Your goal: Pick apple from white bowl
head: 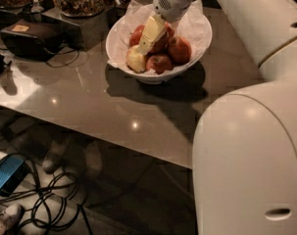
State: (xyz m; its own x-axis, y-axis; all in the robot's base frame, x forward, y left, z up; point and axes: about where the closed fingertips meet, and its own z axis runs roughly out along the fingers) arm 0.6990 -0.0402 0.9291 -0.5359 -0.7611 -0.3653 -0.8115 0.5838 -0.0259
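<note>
Pick in progress. The end effector point(144, 45) hangs low inside the white bowl point(119, 35), at the far side of the bench point(89, 99), its tip against the piled fruit; whether it is released or clenched cannot be told. The apple point(159, 62) lies on the bowl's near side, just right of the pale yellow-green apple point(135, 60). The steep approach from above probably serves to clear the flaring rim and crinkled paper point(198, 24).
</note>
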